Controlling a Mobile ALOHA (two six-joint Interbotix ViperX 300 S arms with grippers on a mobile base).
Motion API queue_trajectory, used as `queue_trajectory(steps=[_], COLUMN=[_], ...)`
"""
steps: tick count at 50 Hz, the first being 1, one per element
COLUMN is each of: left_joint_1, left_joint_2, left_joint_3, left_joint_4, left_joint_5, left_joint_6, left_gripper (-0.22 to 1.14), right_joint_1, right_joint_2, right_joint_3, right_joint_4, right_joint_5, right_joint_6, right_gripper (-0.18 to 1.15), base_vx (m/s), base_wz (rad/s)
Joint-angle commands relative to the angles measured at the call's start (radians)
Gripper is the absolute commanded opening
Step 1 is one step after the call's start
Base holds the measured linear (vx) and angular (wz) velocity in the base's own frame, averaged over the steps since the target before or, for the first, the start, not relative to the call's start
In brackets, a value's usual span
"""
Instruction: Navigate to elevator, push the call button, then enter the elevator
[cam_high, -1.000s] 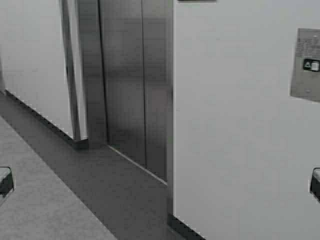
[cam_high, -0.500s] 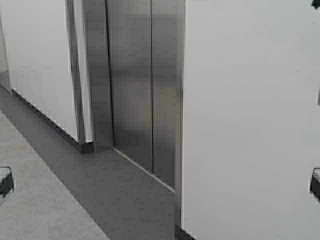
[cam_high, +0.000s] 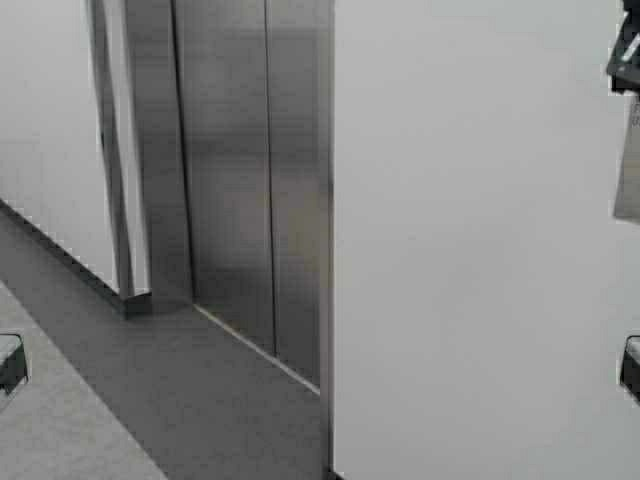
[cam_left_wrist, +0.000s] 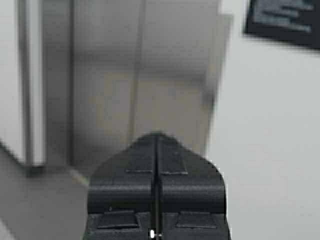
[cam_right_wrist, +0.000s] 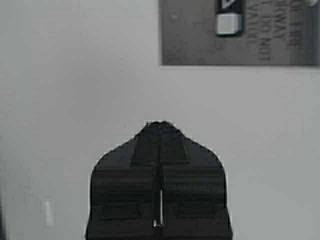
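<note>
Ahead, elevator (cam_high: 250, 180) beside white wall (cam_high: 470, 250).

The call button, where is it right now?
The call button sits on a grey wall plate on the white wall, ahead of the shut right gripper. In the high view the plate shows at the far right edge, right of the elevator.

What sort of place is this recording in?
Probably an elevator lobby or corridor inside a building: closed steel elevator doors, a call button plate on the white wall, and grey flooring.
</note>
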Motion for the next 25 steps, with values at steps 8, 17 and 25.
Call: queue_trajectory(steps=[8,17,25], left_joint_1=[-0.002,0.000,0.000], left_joint_2=[-0.011,-0.028,-0.028], left_joint_3=[-0.023,-0.025,-0.029], left_joint_4=[-0.017,-0.029,-0.031], left_joint_5=[0.043,0.055,0.072], left_joint_6=[-0.002,-0.002,0.000], left_gripper=[0.03,0.03,0.03], right_joint_1=[0.021,0.021,0.017], right_joint_2=[0.132,0.284,0.408], right_joint_3=[0.009,0.003,-0.063], right_joint_4=[-0.437,-0.653,-0.669], right_joint_5=[0.078,0.163,0.184], right_joint_6=[0.370,0.592,0.644], right_gripper=[0.06,0.06,0.06], base_vx=[0.10,0.06,0.04], base_wz=[-0.06,-0.03,0.02])
